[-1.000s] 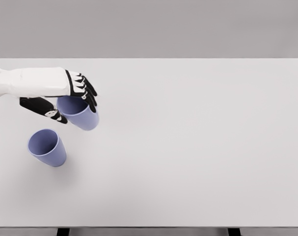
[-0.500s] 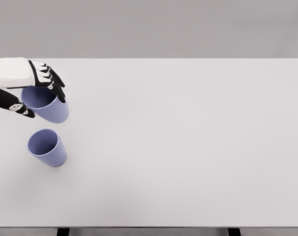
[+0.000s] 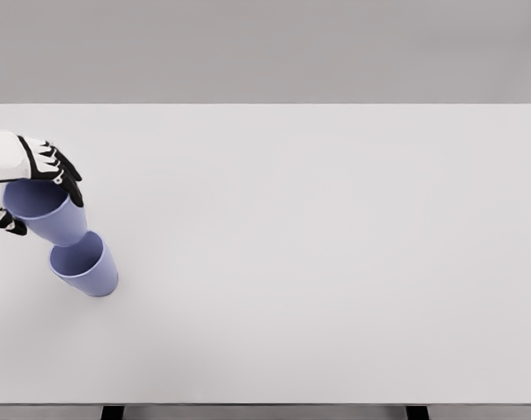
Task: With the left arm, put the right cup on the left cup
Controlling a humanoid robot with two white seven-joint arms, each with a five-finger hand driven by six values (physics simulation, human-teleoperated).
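Left hand (image 3: 20,175), white with black fingers (image 3: 62,178), clamped around the rim of a lavender plastic cup (image 3: 48,213), held tilted. Its base overlaps the far-left rim of a second lavender plastic cup (image 3: 83,265), upright on the white worktop (image 3: 335,245); contact unclear.

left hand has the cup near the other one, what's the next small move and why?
Probably nudge the held cup rightward and toward the camera until it sits over the standing cup, then lower it. The left hand grips it up and to the left of the standing cup's open mouth, base overlapping only the far rim.
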